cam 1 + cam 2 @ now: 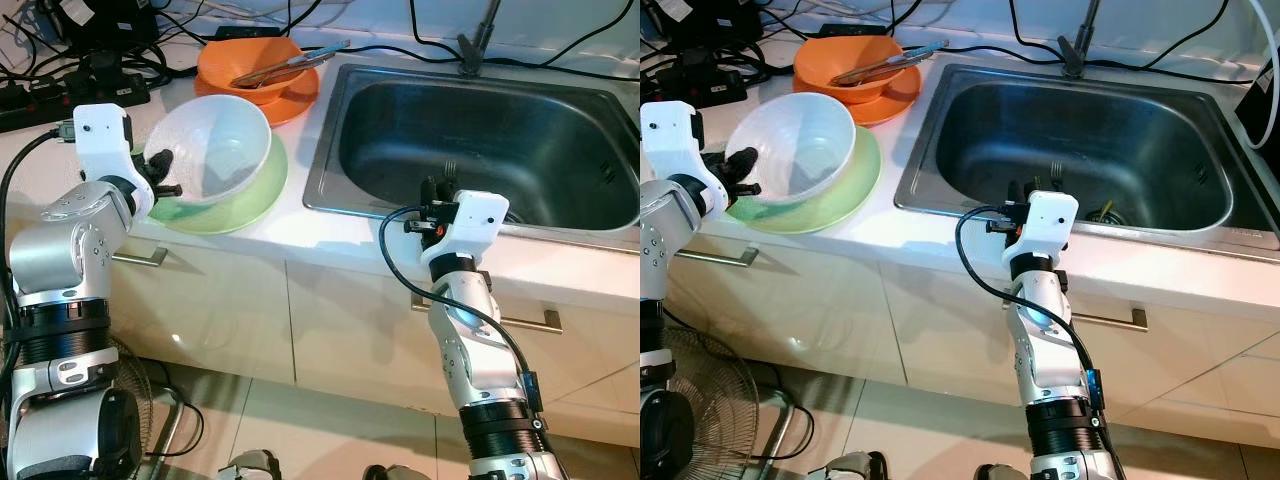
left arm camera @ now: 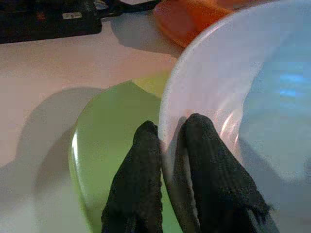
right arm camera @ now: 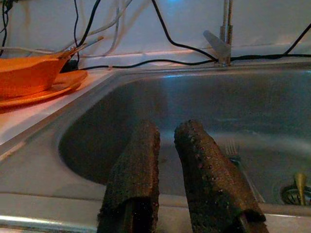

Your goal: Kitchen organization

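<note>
I see the white bowl [image 1: 212, 148] tilted on the green plate [image 1: 245, 205], upper left of frame, its near rim pinched by my left gripper [image 2: 167, 145]. Behind sits an orange bowl [image 1: 250, 62] on an orange plate [image 1: 290, 100], tongs [image 1: 290, 65] across it.

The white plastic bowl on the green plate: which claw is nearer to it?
Left. The left claw is clamped on the rim of the white plastic bowl; the right claw hovers apart, at the steel sink's front edge.
</note>
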{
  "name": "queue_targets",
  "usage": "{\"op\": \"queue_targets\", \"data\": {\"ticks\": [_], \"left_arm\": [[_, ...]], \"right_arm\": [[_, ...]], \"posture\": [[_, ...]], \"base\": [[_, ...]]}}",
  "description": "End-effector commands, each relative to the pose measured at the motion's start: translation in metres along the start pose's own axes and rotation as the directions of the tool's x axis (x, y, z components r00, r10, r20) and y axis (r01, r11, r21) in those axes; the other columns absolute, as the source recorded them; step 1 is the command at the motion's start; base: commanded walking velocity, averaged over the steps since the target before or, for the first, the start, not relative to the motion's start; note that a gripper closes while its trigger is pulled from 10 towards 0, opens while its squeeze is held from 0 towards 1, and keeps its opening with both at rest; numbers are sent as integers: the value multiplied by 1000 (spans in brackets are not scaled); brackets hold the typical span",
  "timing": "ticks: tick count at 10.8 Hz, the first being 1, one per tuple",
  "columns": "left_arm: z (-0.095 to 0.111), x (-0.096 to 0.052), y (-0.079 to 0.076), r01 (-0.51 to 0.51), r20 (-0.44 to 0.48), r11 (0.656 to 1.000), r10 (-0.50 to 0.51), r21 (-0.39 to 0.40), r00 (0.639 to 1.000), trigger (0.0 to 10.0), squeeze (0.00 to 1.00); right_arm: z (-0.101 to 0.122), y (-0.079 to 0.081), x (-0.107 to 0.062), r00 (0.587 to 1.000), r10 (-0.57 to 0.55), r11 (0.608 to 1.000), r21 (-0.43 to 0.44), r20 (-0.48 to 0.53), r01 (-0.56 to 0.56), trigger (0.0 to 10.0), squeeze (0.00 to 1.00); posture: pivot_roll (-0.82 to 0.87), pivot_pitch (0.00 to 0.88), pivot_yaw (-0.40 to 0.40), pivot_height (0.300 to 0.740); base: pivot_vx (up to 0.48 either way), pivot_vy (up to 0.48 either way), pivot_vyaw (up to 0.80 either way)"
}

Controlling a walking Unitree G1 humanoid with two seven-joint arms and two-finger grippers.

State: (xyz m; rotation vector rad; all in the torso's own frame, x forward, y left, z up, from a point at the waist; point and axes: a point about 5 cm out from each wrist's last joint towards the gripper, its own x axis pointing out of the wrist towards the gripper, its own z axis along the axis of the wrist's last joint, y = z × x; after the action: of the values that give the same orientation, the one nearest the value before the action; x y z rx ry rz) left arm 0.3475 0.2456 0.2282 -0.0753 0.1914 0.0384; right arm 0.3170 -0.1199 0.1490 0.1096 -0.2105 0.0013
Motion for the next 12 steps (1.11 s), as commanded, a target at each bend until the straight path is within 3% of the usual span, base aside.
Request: {"op": "queue_targets", "data": {"ticks": [1,3,4,6,8,10,11,12], "left_arm": [[0,0,-2,1,-2,1000,-1,-10,1000,0,0],[-1,1,-5,1,9,1000,0,-30,1000,0,0],[9,1,-9,16,107,996,-6,-91,994,0,0],[17,-1,-14,38,203,985,-3,-169,979,0,0],[27,0,-16,88,320,982,-30,-166,947,0,0],[45,-8,-29,140,446,974,-46,-180,894,0,0],[48,-10,-36,154,479,974,-57,-167,876,10000,0],[47,-10,-47,169,500,977,-82,-131,862,10000,0]], "right_arm": [[-1,0,2,1000,1,1000,1,-15,-1,10000,0],[-2,1,2,1000,1,1000,2,-20,-1,10000,0],[-2,1,2,1000,1,1000,2,-20,-1,10000,0],[-2,0,2,1000,-3,1000,0,-20,3,10000,0],[-1,-1,3,1000,-7,1000,-2,-17,7,10000,0],[5,-1,7,1000,-13,1000,12,-2,13,10000,0],[9,-1,10,1000,-14,1000,24,8,13,10000,0],[15,0,14,1000,-12,999,42,25,11,10000,0]], "posture": [[104,84,10,740],[104,80,9,740],[105,84,8,740],[102,88,6,740],[99,86,5,740],[99,87,0,740],[97,83,0,740],[96,82,-2,740]], "base": [[0,0,0],[0,0,0],[0,0,0],[0,0,0],[0,0,0],[0,0,0],[0,0,0],[0,0,0]]}}
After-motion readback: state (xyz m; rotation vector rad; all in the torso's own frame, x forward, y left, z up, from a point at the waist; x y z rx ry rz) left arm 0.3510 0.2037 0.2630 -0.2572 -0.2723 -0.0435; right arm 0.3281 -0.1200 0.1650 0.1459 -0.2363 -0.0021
